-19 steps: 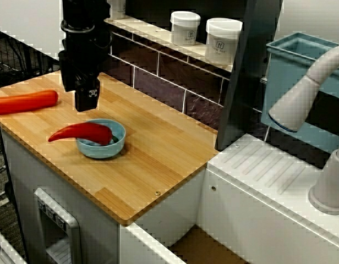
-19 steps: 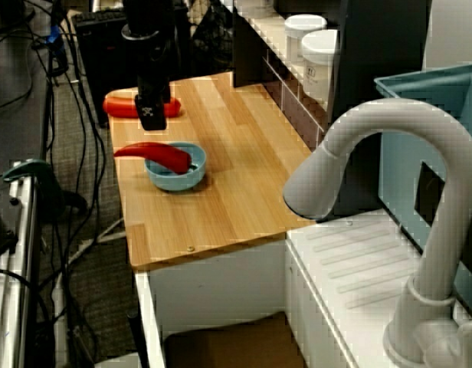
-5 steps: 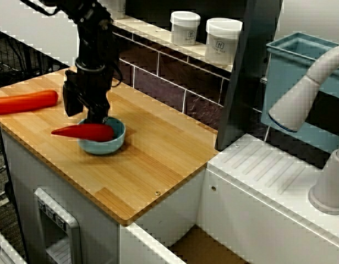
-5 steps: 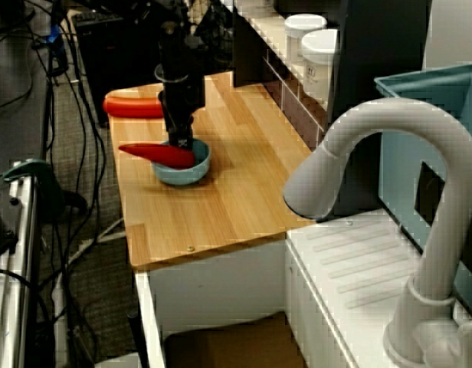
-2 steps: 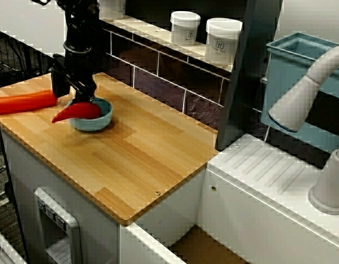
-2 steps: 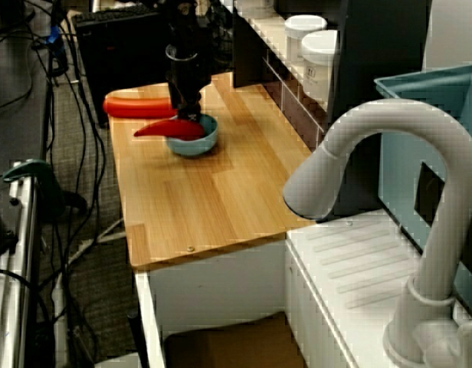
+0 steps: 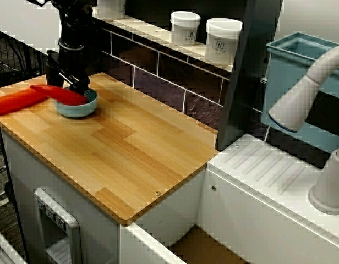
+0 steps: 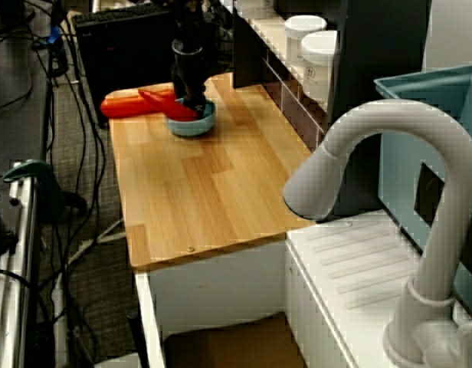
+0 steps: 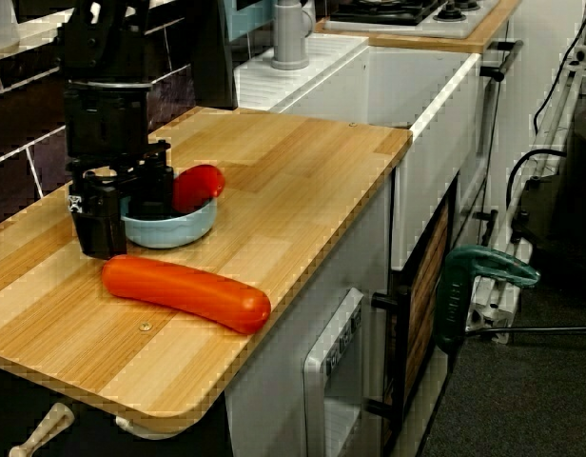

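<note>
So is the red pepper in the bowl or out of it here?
In: the red pepper rests in the blue bowl, its pointed end poking out over the rim toward the orange sausage.

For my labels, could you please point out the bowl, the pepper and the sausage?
blue bowl [image 9: 184, 227]: side view, front wall.
red pepper [image 9: 200, 184]: side view, thick end.
orange sausage [image 9: 184, 290]: side view, middle.
</note>
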Action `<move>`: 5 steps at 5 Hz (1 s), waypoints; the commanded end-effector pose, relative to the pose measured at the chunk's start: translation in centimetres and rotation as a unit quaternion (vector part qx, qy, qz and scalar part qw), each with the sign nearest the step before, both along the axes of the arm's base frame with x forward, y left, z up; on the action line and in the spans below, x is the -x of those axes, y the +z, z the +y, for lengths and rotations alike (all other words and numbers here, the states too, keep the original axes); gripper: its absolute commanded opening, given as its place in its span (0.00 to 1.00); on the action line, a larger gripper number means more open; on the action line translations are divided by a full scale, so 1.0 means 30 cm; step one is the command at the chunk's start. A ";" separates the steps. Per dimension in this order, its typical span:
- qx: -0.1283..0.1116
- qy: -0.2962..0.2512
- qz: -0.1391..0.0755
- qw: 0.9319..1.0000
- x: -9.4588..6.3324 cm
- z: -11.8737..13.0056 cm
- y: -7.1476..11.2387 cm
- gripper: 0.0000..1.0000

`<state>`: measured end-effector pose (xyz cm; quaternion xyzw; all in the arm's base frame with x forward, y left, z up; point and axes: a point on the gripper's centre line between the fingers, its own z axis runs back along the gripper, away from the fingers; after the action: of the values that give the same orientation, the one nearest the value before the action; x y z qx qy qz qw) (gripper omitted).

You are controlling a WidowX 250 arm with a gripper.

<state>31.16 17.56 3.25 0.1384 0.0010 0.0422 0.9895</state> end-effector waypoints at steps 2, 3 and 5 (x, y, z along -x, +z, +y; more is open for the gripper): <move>0.006 0.001 -0.001 1.000 -0.024 0.061 0.050 1.00; 0.010 -0.016 0.004 1.000 -0.018 0.052 0.070 1.00; 0.044 -0.012 -0.001 0.999 -0.030 0.032 0.157 1.00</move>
<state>31.12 17.96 4.78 0.0724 0.0443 0.0284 0.9960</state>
